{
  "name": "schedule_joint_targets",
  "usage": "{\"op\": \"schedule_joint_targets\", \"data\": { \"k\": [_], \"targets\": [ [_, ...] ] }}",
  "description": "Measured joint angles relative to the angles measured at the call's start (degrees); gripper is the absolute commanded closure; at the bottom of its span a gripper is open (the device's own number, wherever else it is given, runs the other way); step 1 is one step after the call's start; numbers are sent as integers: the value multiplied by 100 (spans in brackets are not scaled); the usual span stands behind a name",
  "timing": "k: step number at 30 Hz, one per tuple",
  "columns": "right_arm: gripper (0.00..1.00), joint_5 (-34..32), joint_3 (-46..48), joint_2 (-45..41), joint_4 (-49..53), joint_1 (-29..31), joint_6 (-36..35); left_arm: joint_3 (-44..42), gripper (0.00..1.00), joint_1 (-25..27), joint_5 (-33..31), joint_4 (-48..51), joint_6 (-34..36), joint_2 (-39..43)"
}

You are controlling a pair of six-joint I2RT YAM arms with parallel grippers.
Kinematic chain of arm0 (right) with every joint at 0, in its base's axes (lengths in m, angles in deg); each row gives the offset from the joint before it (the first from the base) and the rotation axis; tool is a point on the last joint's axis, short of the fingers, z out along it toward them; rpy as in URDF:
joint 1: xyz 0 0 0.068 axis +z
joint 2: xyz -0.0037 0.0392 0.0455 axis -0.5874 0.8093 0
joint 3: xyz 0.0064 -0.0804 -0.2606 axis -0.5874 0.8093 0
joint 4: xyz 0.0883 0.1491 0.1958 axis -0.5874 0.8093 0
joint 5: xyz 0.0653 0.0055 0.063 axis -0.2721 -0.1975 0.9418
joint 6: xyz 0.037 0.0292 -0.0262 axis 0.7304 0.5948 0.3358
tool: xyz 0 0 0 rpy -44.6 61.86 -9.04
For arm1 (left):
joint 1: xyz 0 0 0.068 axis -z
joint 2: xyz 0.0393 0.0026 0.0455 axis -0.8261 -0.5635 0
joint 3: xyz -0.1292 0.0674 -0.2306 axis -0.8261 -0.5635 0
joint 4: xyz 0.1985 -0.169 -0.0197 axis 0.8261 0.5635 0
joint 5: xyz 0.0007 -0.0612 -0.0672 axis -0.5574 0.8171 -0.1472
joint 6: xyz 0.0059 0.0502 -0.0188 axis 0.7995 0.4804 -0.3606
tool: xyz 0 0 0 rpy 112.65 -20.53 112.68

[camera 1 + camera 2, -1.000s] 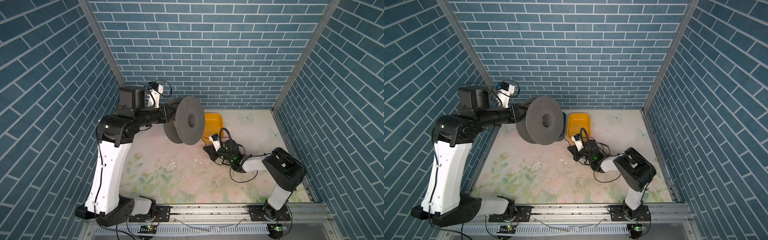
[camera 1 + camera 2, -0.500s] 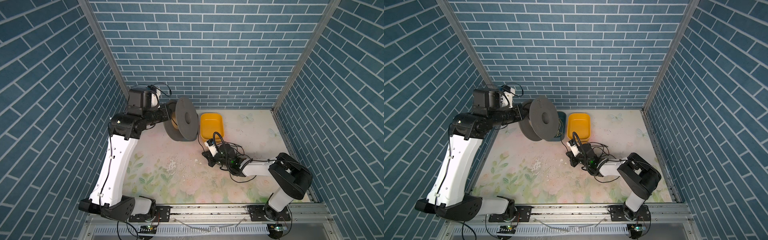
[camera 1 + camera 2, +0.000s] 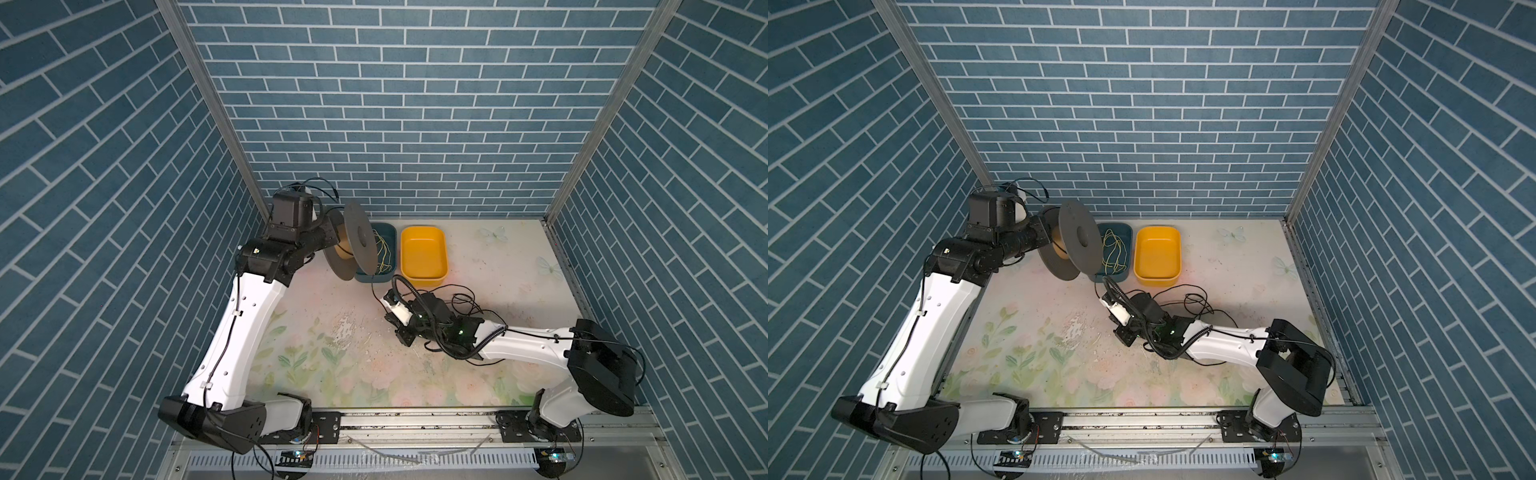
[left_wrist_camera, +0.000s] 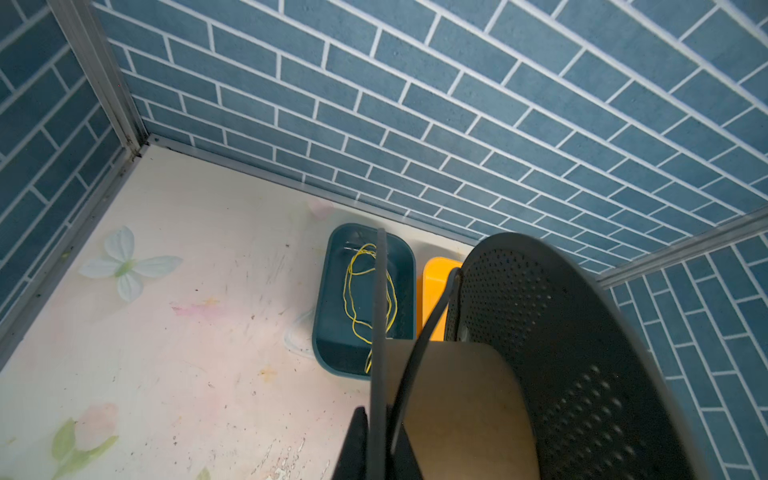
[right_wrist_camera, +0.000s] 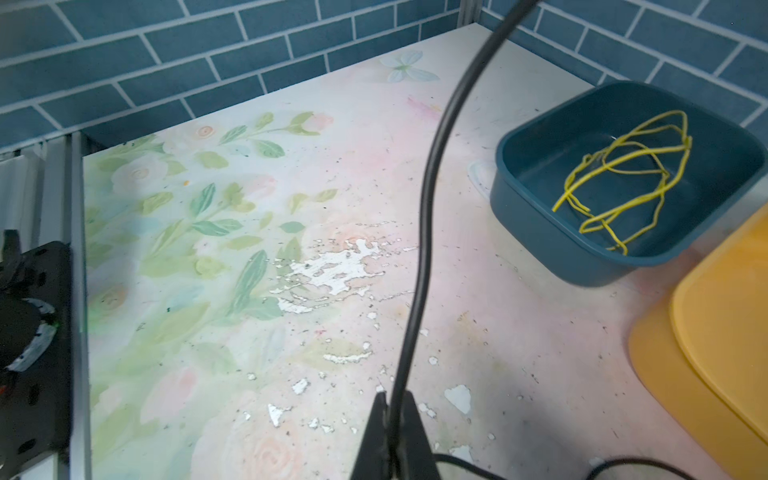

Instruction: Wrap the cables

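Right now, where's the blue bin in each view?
In a top view: blue bin at the back, partly behind the spool.
In a top view: bin same place.
Left wrist: bin beyond the spool's flange.
Right wrist: bin next to the yellow bin.
Shared landmark: that yellow bin, alongside everywhere.

My arms were white with black joints (image 3: 270, 262). Along the left arm (image 3: 253, 324) ran a thin black wire (image 3: 226, 340) in white clips (image 3: 237, 312). The right arm (image 3: 528, 347) carried a ribbed black hose (image 3: 490, 340) and green lights (image 3: 460, 332); the right gripper (image 5: 392, 401) was black.
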Motion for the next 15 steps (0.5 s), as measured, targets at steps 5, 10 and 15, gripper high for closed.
{"op": "schedule_joint_targets", "data": {
  "k": [5,10,15],
  "targets": [
    [100,-142,-476,-2,391,319,-184,-317,100,79,-487,-212,9,68],
    [100,-297,-929,-103,876,459,-356,-581,100,308,-951,-302,122,68],
    [100,-450,-1375,-326,1266,474,-448,-649,100,719,-1480,-319,286,59]
  ]
}}
